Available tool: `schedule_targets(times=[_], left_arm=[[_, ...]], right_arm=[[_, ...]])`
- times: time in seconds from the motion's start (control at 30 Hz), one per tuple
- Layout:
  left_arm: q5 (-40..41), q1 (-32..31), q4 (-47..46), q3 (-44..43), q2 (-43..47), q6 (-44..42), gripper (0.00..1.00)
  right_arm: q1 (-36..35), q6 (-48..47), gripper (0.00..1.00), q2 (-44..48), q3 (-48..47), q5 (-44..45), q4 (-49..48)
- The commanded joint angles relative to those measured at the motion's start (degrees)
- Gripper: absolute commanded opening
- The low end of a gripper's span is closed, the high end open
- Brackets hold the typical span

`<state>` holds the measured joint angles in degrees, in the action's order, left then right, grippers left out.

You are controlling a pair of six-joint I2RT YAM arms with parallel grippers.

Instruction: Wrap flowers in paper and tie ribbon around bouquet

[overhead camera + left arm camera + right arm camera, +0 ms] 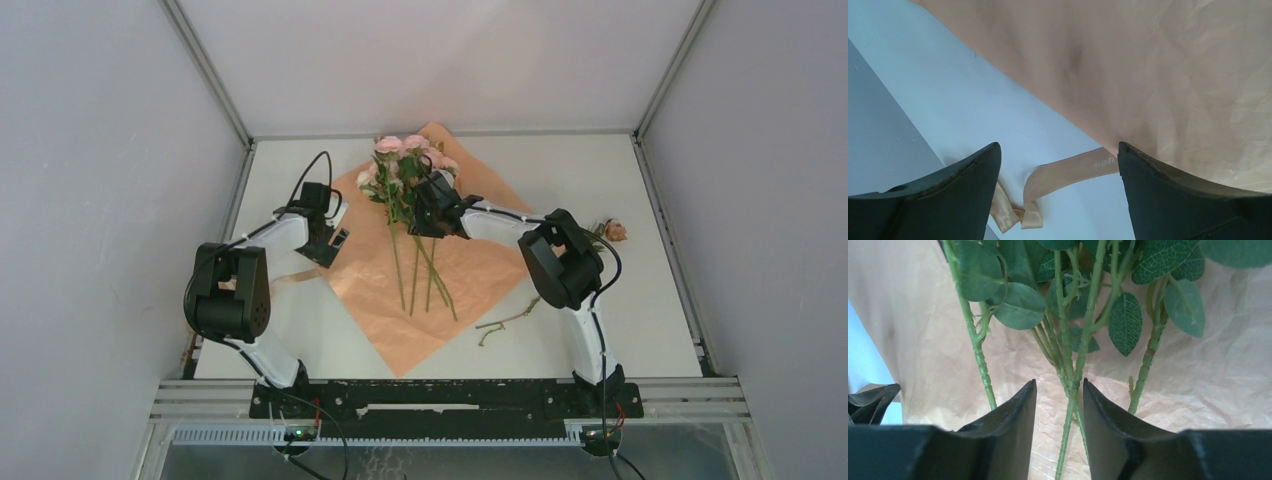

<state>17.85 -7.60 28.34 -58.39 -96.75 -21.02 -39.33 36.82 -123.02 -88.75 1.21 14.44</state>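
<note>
Flowers [405, 160] on paper [400, 330]: right tool [1059, 382] narrow, straddling a stem [1066, 435] unpinched, left tool [1059, 145] wide, empty; stems could slip free and scatter the bunch.

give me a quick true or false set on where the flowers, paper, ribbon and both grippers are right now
1. The flowers lie on the paper. True.
2. The left gripper is clamped on the paper. False: its jaws stand wide open, with the ribbon on the table below.
3. The flowers' stems run between the fingers of the right gripper. True.
4. The paper is already wrapped round the flowers. False: it lies spread open under them.
5. The ribbon is tied round the stems. False: it lies loose beside the paper's edge.
</note>
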Motion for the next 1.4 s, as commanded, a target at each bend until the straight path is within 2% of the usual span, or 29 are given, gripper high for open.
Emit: schedule_targets(times=[0.0,0.1,0.23,0.33,0.43,0.5,0.6,0.73,1.0,1.13,1.37], left_arm=[[0.5,-0.2,-1.7,1.4,0.3,0.3,0.91],[0.3,-0.3,-1.7,1.4,0.5,0.2,0.91],[-0.5,-0.2,-0.3,-0.3,3.2,0.4,0.91],[-5.4,-1.0,2.5,-2.7,8.8,0.6,0.90],[-10.4,-4.5,4.3,-3.5,13.4,-0.3,0.90],[-10.8,-8.4,4.5,-3.4,13.9,-0.4,0.90],[-9.9,-15.3,4.7,-3.5,10.5,-0.3,0.90],[-10.8,-21.7,5.1,-5.3,2.5,1.8,0.88],[-18.9,-22.2,5.2,-9.2,-7.9,11.4,0.81],[-23.2,-22.2,4.8,-9.1,-9.4,12.5,0.80],[-23.6,-22.2,4.7,-8.8,-8.6,12.2,0.79]], right_arm=[[0.6,-1.3,0.53,4.6,-2.0,-0.6,-1.2],[0.6,-5.4,0.59,9.1,-1.0,-2.7,2.6],[2.1,-8.9,0.57,16.3,5.3,-3.8,7.5],[3.6,-9.2,0.48,20.1,12.9,-5.7,9.3],[3.2,-9.0,0.30,20.9,19.1,-6.4,9.0],[2.5,-8.7,0.21,19.9,21.1,-7.7,8.0],[1.0,-8.2,0.12,17.9,21.7,-8.2,7.5],[-0.3,-7.1,0.10,16.8,21.7,-8.9,5.5],[-1.7,-3.2,0.06,13.5,21.7,-13.6,-1.7],[-2.1,0.6,0.04,12.1,21.7,-16.6,-7.4],[-4.0,6.5,0.01,11.3,21.7,-17.8,-18.4]])
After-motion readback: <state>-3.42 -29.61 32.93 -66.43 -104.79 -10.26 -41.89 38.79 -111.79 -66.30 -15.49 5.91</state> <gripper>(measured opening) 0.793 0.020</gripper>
